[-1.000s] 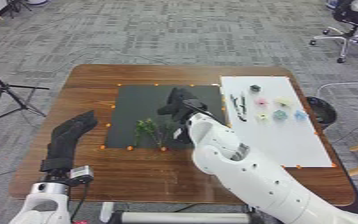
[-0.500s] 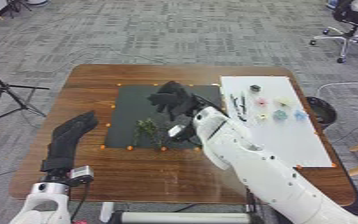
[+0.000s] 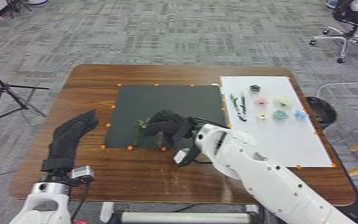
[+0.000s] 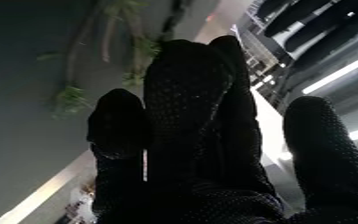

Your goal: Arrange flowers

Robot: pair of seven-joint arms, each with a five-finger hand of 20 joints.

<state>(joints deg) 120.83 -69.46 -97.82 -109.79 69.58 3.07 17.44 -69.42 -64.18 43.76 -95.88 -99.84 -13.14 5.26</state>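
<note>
My right hand (image 3: 167,124) is over the near half of the black mat (image 3: 171,96), beside the green stems (image 3: 140,132) and partly hiding them. In the right wrist view my right hand (image 4: 189,90) has partly curled fingers with nothing held. Leafy green sprigs (image 4: 71,100) lie on the mat beyond the fingertips. My left hand (image 3: 71,134) rests open at the table's left side, and the left hand (image 4: 313,22) also appears farther off in the wrist view. Small pink (image 3: 262,101), yellow (image 3: 283,101) and blue (image 3: 301,115) flowers lie on the white sheet (image 3: 278,142).
Dark, slender pieces (image 3: 238,107) lie along the white sheet's left part, near a dark green flower head (image 3: 254,88). Orange markers edge the mat. A black round container (image 3: 321,111) stands beyond the table's right edge, and a tripod (image 3: 11,95) stands to the left.
My right hand has come from the middle of the black mat back toward its near edge, now beside and over the stems. The left hand has kept still.
</note>
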